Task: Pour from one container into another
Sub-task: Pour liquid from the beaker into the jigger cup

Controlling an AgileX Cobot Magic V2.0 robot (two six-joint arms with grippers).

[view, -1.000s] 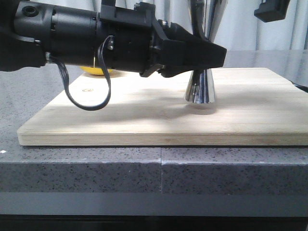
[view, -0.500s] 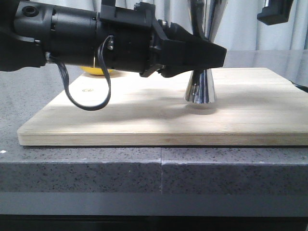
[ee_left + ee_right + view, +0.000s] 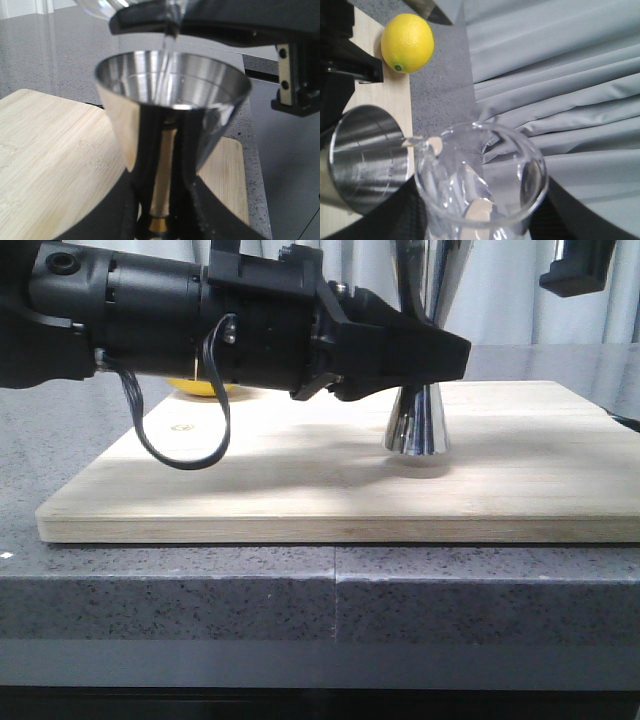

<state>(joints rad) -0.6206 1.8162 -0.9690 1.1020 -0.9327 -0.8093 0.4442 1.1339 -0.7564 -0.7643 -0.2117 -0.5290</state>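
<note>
Beaker: the one clear glass beaker [image 3: 480,185] fills the lower middle of the right wrist view, tipped with its lip over the jigger's cup; in the left wrist view a thin clear stream falls from the upper middle into the steel bowl.
Jigger: one steel jigger [image 3: 172,120] in the centre of the left wrist view; in the front view its lower cone hangs just above the wooden board [image 3: 300,480], right of centre.
Left gripper: the left gripper [image 3: 162,210] has its dark fingers closed on the jigger's narrow gold waist, steadying it.
Right gripper: the right gripper [image 3: 480,220] has dark fingers on either side of the beaker wall, clamped on the glass.
Handling, beaker: I'd judge it light, rigid, smooth and breakable; hold it mid-wall, firm but not crushing.
Handling, jigger: stiff, polished and slippery, top-heavy on a small foot; the waist looks the sensible hold.
Count: one beaker, one jigger, one lemon [image 3: 407,42], one board, two grippers.
</note>
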